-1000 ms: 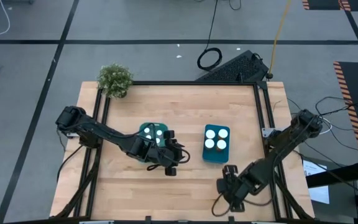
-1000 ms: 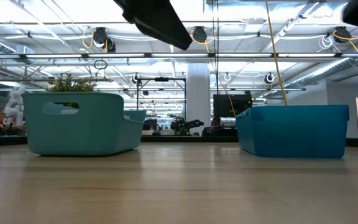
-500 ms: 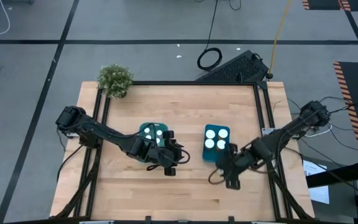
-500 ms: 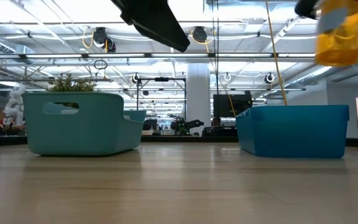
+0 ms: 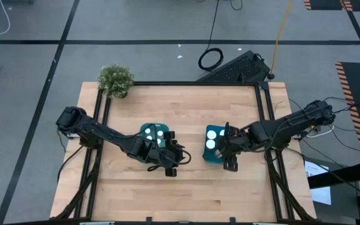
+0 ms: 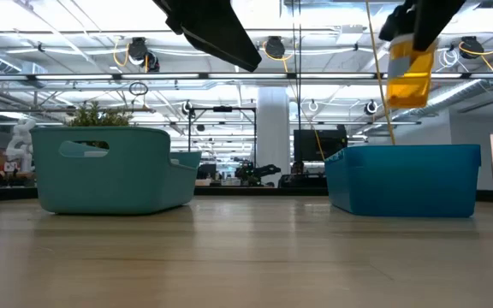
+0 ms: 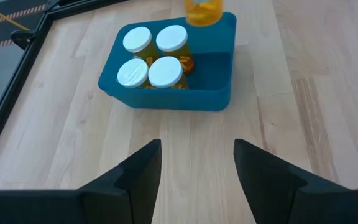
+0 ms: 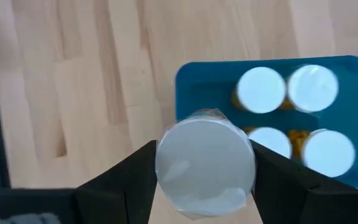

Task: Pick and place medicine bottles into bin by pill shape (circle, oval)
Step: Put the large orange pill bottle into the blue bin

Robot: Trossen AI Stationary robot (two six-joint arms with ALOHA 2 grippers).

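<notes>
A wooden table [image 5: 180, 100] is seen with two bins set side by side near its middle, a teal bin [image 6: 114, 168] and a blue bin [image 7: 219, 74]. Four capped bottles [image 7: 151, 57] are stood in the blue bin. An orange bottle [image 6: 410, 68] is held above the blue bin, clamped between the fingers of the right gripper [image 8: 205, 186]. The left gripper [image 7: 197, 163] is held spread apart and empty, just beside the teal bin.
</notes>
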